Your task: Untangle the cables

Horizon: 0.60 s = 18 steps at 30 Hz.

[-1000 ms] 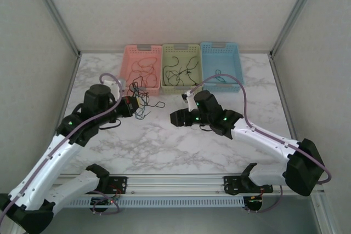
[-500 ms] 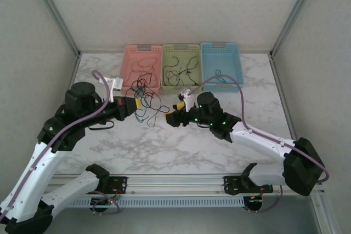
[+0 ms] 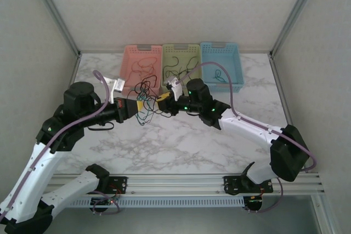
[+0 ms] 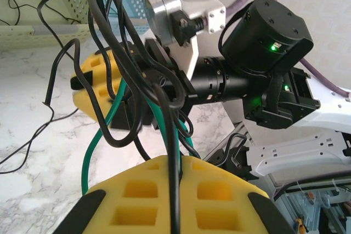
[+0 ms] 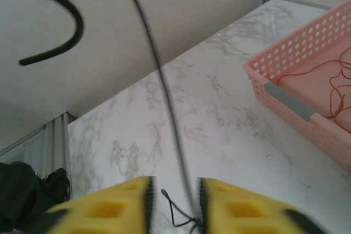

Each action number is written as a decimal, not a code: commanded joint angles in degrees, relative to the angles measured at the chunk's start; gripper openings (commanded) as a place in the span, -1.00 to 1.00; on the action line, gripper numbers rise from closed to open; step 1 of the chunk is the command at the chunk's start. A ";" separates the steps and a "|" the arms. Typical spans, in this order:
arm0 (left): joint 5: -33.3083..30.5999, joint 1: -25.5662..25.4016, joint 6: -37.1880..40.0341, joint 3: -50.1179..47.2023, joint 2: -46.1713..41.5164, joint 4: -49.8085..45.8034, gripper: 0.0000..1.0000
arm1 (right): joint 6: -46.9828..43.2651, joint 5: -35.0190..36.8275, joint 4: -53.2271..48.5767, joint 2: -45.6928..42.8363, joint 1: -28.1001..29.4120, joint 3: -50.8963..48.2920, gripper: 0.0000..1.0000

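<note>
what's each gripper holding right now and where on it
Left gripper: shut on the cables, pinching a black strand under the tangle. Right gripper: pads flank a black cable, grip cannot be told.

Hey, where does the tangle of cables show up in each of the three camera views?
Top external: the cable tangle is mid-table between the left gripper and right gripper, before the pink basket.
Left wrist: black and green strands cross the centre, rising from the near yellow pads.
Right wrist: one black strand runs down the middle into the gap between the yellow fingers.
Shared landmark: the marble table.
</note>
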 commanded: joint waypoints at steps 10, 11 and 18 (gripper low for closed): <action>-2.60 -0.32 2.44 -3.16 -0.27 -1.06 -0.90 | -3.01 12.29 -10.00 -9.32 -4.83 2.15 -1.00; -2.66 -0.32 2.49 -3.57 -0.13 -0.80 -0.86 | -3.17 12.70 -10.53 -10.28 -6.40 2.02 -1.00; -2.00 -0.37 2.61 -6.55 0.59 0.97 -0.79 | -5.50 16.93 -15.44 -15.96 -10.34 2.36 -1.00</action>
